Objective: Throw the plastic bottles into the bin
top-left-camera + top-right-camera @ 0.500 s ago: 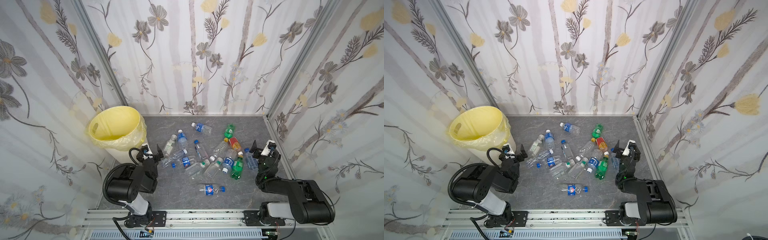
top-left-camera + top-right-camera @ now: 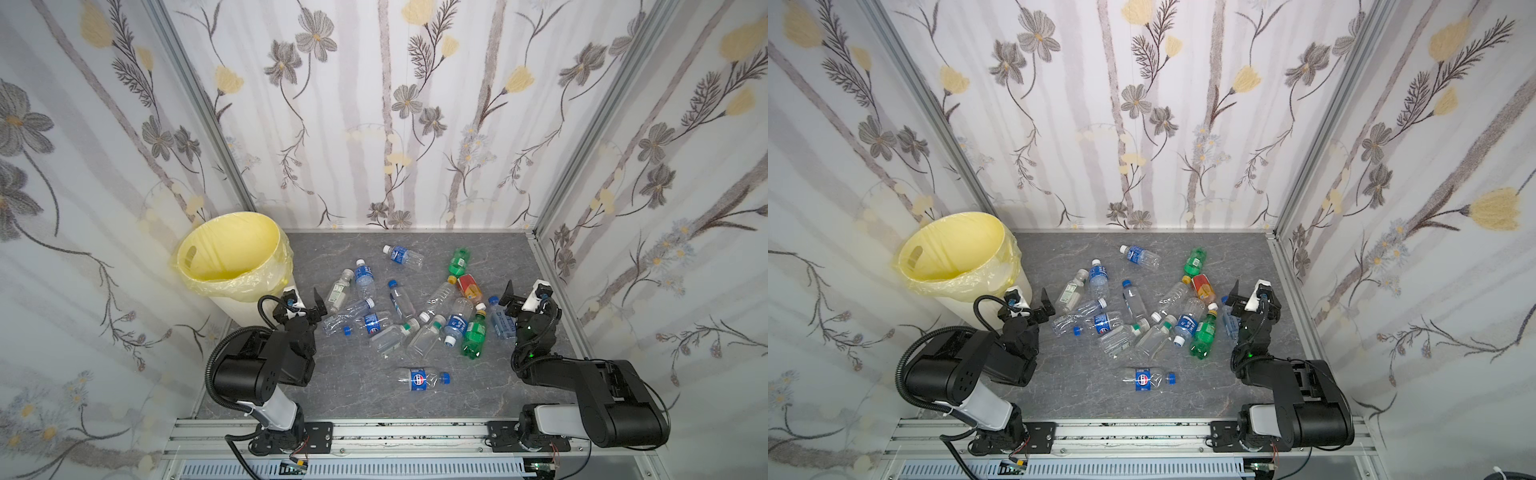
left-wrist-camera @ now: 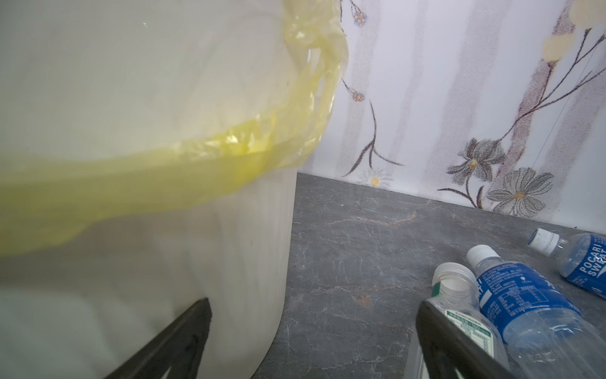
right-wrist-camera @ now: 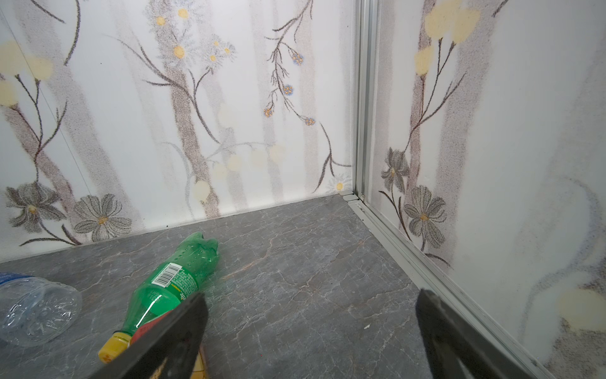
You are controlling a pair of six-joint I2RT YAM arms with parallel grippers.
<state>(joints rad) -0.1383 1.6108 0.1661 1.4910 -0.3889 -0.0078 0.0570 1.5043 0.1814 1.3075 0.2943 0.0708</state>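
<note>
Far left, the round cream-white ribbed plastic bin, lined with a pale yellow bag, stands upright in the back left corner of the grey stone-patterned tabletop. Just beside its wall hangs my left pincer, jaws wide apart, gripping nothing. In the left wrist view one of its black fingers shows against the bin, and the other overlaps a clear white-capped bottle with a green-and-white label.

Across the middle lie the plastic bottles, all on their sides on the tabletop, most of them heaped and touching. Most are clear, some with blue labels. Among them are a red-orange labelled bottle, a green bottle at the back and a second green bottle nearer my base. A clear blue-capped bottle with a round blue logo lies alone, apart from the heap, toward the front rail.

At right, my right pincer hangs at the heap's right edge, jaws wide apart and empty. In the right wrist view only bare tabletop shows between its fingers, with the aluminium floor rail of the flowered wall close by.
</note>
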